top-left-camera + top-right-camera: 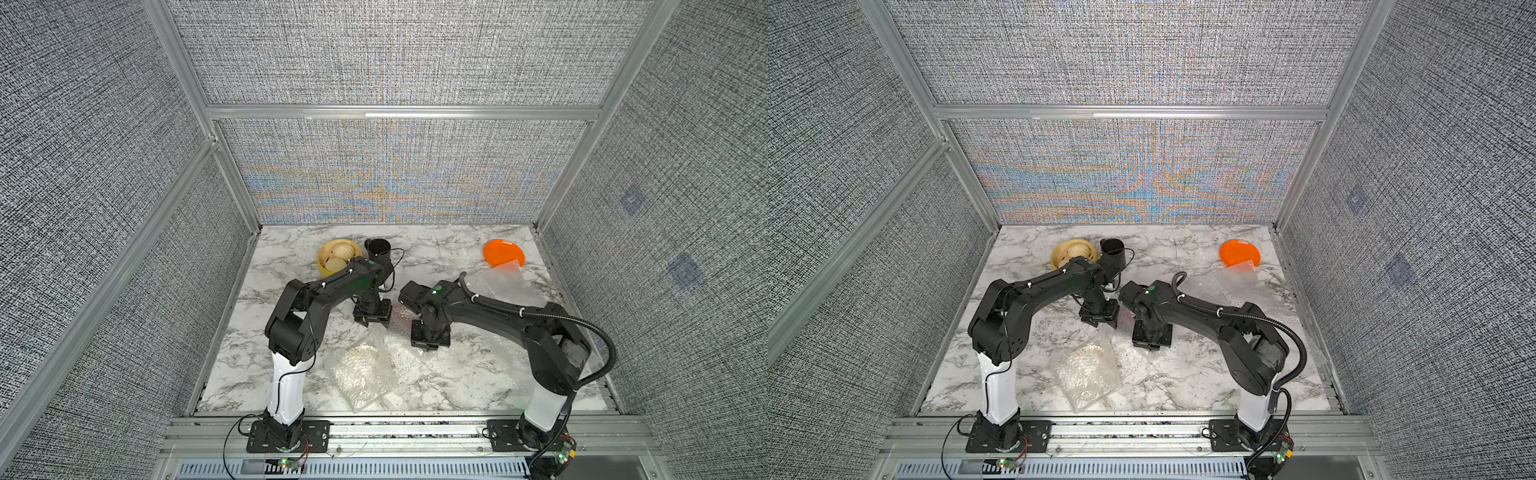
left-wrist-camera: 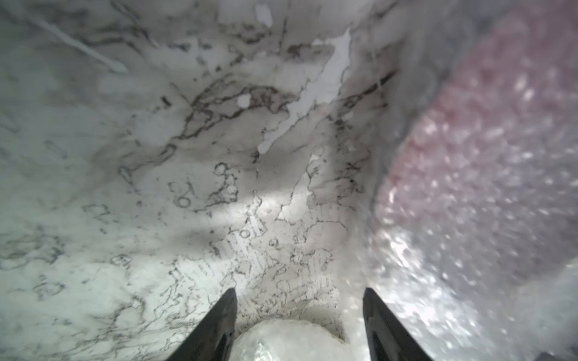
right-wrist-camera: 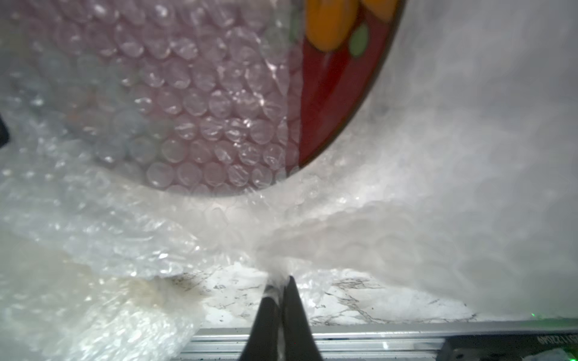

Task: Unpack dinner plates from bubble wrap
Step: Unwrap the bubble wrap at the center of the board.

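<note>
- Bubble wrap (image 3: 194, 125) covers most of the dark red plate (image 3: 322, 103) mid-table, leaving its patterned rim bare on one side.
- A second wrapped bundle (image 1: 361, 370) sits front-centre.
- Orange plate (image 1: 500, 251) lies unwrapped in the far right corner, with a loose sheet (image 1: 498, 282) overlapping its near edge.
- Right gripper (image 3: 283, 281) pinches a fold of the red plate's wrap.
- Left gripper (image 2: 299, 290) hangs with jaws apart beside that plate.

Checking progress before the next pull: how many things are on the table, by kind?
Plates in plain sight: 2 (orange plate, dark red plate)
Bubble wrap: 3 (sheet by the orange plate, sheet over the red plate, front bundle)
Steamer basket: 1
Black cup: 1
Total: 7
</note>
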